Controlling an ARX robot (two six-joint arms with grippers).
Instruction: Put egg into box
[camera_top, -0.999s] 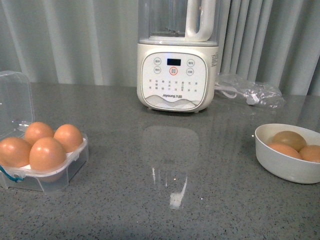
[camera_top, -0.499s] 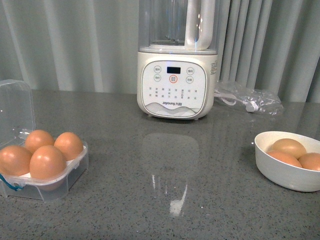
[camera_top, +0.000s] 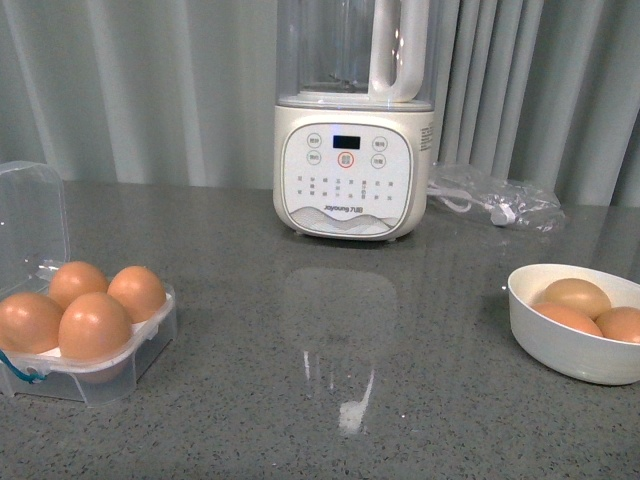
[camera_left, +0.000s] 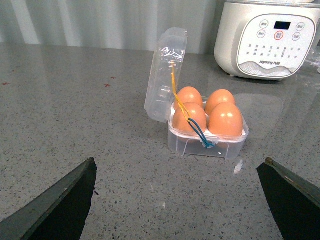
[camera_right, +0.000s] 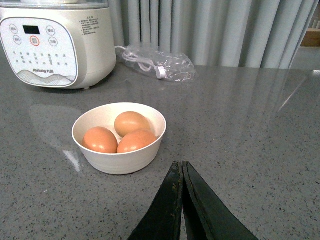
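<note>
The box (camera_top: 150, 335) sits near left on the bench (camera_top: 330, 300), lid upright to leave its cups reachable; all four seem filled, the egg (camera_top: 93, 325) nearest; left fingers (camera_left: 65, 197) spread wide, empty; right fingers (camera_right: 170, 205) pressed together beside the bowl (camera_top: 560, 350).

- The box (camera_top: 148, 338) sat at the far left of the desk (camera_top: 420, 400), lid upright at its rear-left edge.
- Four eggs (camera_top: 94, 325) sat in its cups.
- The bowl (camera_top: 556, 350) sat far right, three eggs (camera_top: 574, 297) inside.
- The blender (camera_top: 350, 175) stood rear centre, with the bagged cable (camera_top: 500, 195) to its right.
</note>
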